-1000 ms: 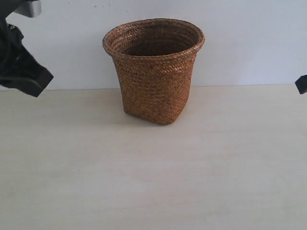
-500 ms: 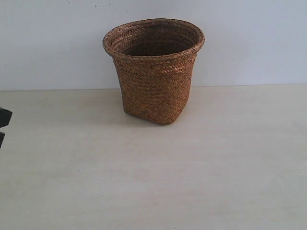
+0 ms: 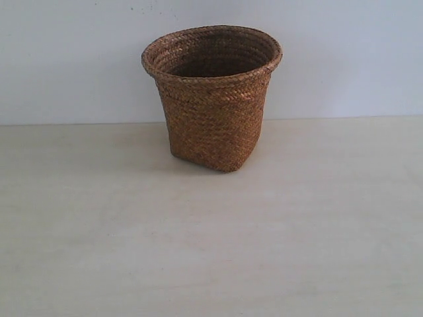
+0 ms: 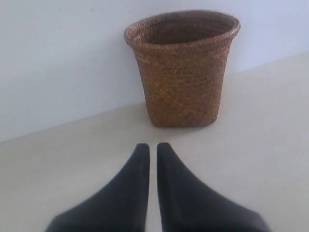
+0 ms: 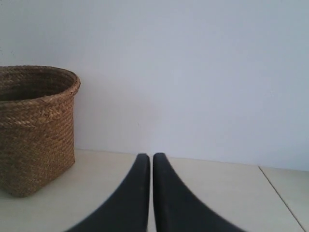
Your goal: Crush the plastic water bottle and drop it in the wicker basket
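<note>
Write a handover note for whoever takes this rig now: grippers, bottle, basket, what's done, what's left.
Left gripper: shut, empty, high over the table, pointing at the basket.
Right gripper: shut, empty, basket off to one side.
The basket stands upright by the wall; neither arm shows in the exterior view.
The bottle is in no view; the basket's bottom is hidden.
Done: likely the drop, but unconfirmed.
Left: look into the basket to check.

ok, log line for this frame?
basket: upright on table | bottle: not visible in any view | left pincer: shut, empty, facing basket | right pincer: shut, empty
</note>
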Controlling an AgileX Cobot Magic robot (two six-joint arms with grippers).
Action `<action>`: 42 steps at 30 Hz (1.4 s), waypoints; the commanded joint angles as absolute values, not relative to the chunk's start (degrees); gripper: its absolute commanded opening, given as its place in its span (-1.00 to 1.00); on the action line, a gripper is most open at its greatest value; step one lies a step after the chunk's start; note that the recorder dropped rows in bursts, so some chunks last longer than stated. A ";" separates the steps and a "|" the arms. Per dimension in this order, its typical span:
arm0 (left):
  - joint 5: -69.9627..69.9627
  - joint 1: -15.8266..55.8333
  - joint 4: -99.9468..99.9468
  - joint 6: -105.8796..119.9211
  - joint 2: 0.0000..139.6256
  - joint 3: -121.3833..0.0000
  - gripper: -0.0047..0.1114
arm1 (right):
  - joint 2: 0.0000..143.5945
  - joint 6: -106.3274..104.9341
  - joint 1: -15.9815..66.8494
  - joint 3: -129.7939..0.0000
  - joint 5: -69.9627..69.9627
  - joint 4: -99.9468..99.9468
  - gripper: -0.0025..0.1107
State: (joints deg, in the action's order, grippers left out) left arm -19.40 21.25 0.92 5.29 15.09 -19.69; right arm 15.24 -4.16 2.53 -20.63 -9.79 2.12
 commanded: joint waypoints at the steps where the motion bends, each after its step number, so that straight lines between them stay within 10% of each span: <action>1: -19.96 21.19 2.12 4.67 7.28 -17.40 -0.85 | 13.24 -1.68 2.30 -18.60 -8.98 1.52 -0.96; 42: -15.30 14.06 2.36 1.36 0.81 -5.74 -0.85 | 13.22 -1.41 2.30 -11.17 -4.53 -1.30 -0.96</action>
